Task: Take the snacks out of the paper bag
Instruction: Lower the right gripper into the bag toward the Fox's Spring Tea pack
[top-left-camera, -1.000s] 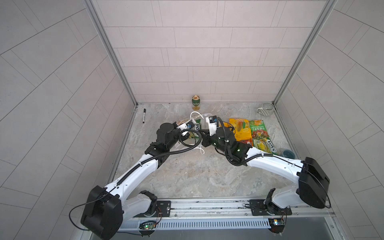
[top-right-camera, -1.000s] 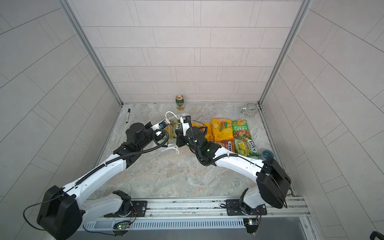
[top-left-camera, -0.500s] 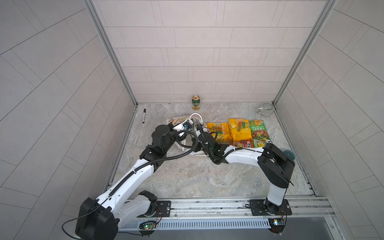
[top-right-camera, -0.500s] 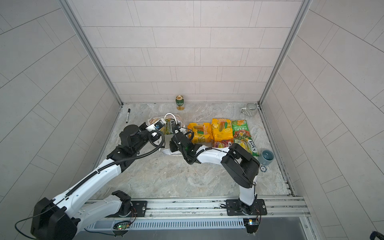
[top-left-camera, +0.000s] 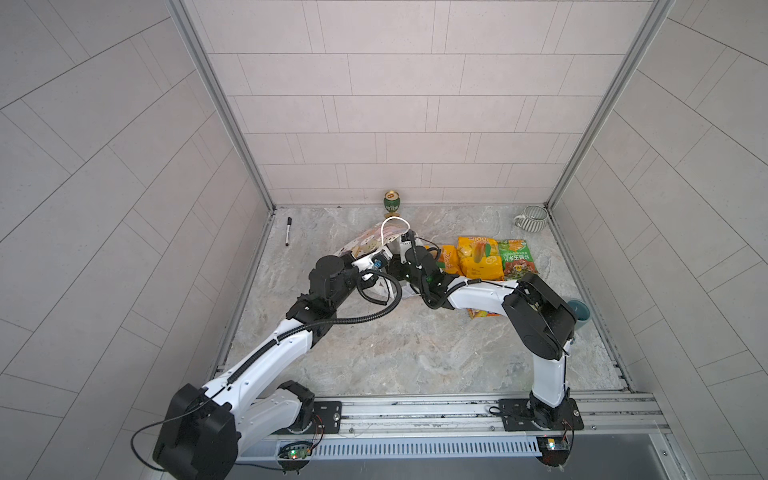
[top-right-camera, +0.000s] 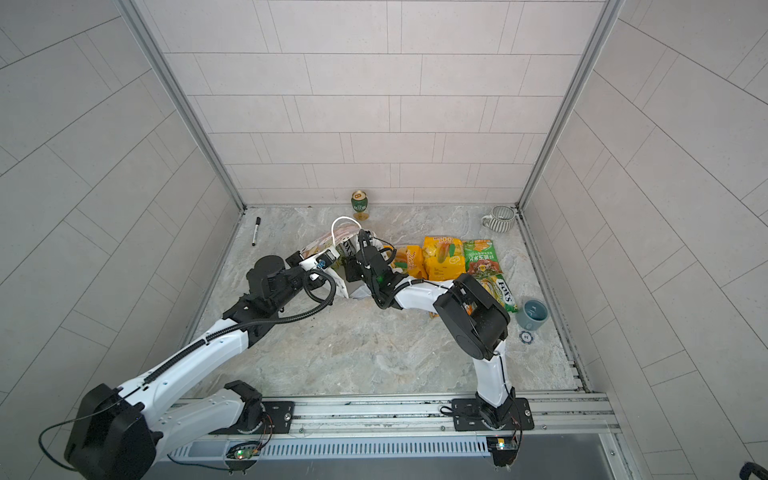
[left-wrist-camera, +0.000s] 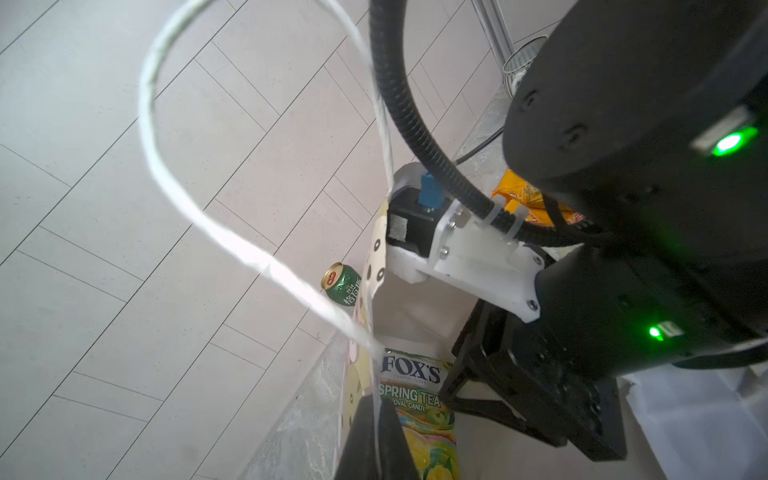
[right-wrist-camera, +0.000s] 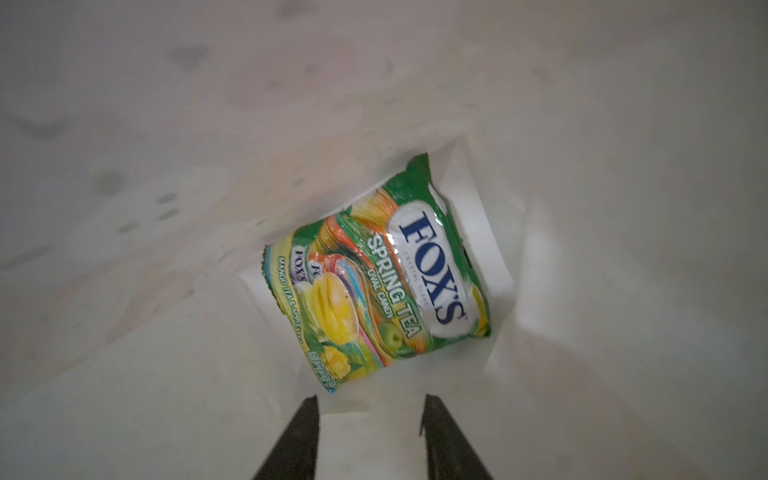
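The paper bag, white with cartoon faces, lies tilted on the floor with its mouth toward the right arm and a cord handle looping up. My left gripper is shut on the bag's rim beside the cord. My right gripper is open inside the bag, its fingertips just short of a green FOX'S snack packet resting on the bag's white inner wall. That packet also shows in the left wrist view. More snacks lie outside: orange, yellow, green and a FOX'S packet.
A green-and-gold can stands at the back wall behind the bag. A striped mug sits in the back right corner, a marker pen at the back left. A blue cup and a small round chip lie by the right wall.
My right gripper has swung left from beside the laid-out snacks into the bag's mouth and has opened. My left gripper stays shut on the bag's rim, shifted slightly.
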